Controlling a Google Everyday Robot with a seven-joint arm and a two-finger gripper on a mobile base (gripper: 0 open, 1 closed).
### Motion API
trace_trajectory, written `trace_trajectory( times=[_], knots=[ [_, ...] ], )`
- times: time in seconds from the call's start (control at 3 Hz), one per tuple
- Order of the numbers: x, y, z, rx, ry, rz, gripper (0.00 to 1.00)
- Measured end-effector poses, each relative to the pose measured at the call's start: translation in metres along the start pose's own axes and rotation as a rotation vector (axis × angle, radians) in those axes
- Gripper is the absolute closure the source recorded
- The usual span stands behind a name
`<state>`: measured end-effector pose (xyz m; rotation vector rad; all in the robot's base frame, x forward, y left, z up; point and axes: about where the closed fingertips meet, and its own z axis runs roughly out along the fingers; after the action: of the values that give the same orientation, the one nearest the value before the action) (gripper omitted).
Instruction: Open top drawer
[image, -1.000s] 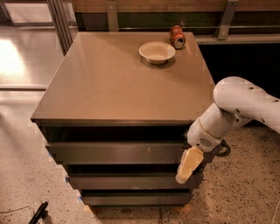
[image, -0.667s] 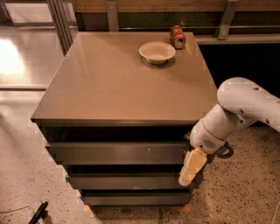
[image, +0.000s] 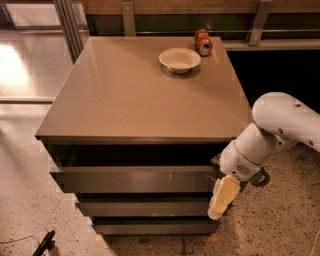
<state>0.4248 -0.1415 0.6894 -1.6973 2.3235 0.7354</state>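
Observation:
The top drawer (image: 135, 179) is a wide, dark grey-brown, handleless front under the cabinet top (image: 125, 100), with small pale scuff marks right of centre. It stands out a little from the cabinet, with a dark gap above it. My gripper (image: 222, 197), pale tan on a white arm (image: 280, 125), hangs at the right end of the drawer front and reaches down past it over the drawer below. Whether it touches the drawer's edge I cannot tell.
A pale bowl (image: 180, 59) and a red can (image: 202, 42) lying on its side sit at the back of the cabinet top. Two more drawer fronts (image: 145, 207) lie below. A black object (image: 44, 244) lies on the speckled floor at lower left.
My gripper has moved slightly right and down, toward the camera, along the right end of the drawer front. The top drawer front seems to have come out a little.

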Motion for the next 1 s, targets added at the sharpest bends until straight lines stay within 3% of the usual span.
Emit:
trace_trajectory(
  times=[0.33,1.0],
  knots=[
    [0.0,0.0,0.0,0.0,0.0,0.0,0.0],
    [0.002,0.001,0.015,-0.051,0.007,0.001,0.0]
  ],
)
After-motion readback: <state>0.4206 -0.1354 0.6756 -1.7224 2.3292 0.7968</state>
